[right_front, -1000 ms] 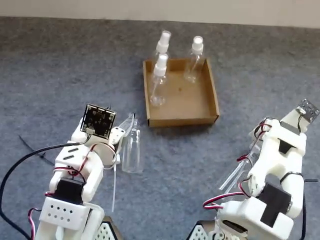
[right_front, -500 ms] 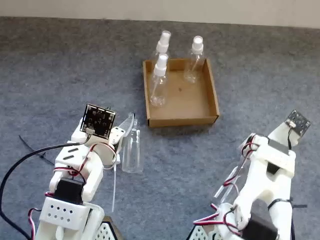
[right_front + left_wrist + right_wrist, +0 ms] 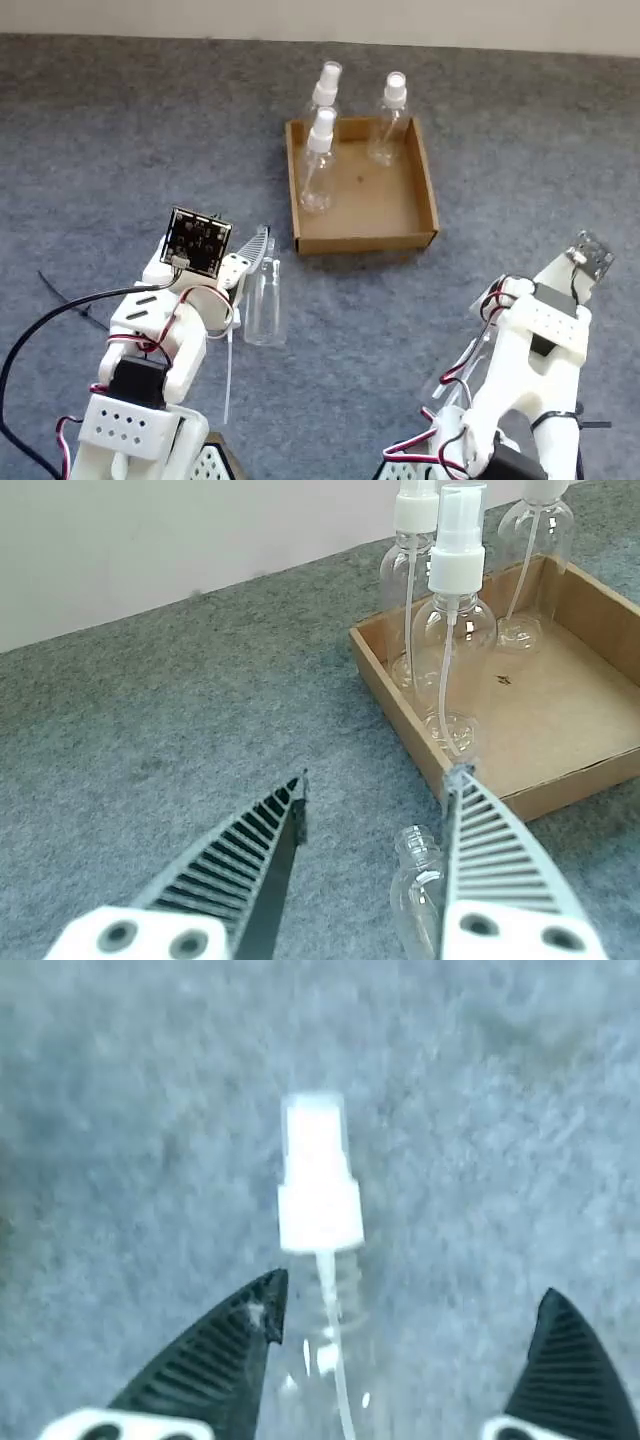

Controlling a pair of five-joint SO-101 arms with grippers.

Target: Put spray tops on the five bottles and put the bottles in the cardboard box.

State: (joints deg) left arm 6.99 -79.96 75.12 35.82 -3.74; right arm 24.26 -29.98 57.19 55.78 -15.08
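Movement: right arm has drawn back toward the near edge. Right gripper gapes wide, holding nothing, astride a clear bottle with white spray top fitted, well apart from the cardboard box. Left gripper open, empty.

- A desk covered in grey, carpet-like fabric.
- A pale wall along the far edge.
- A thin black strip lying at the left.
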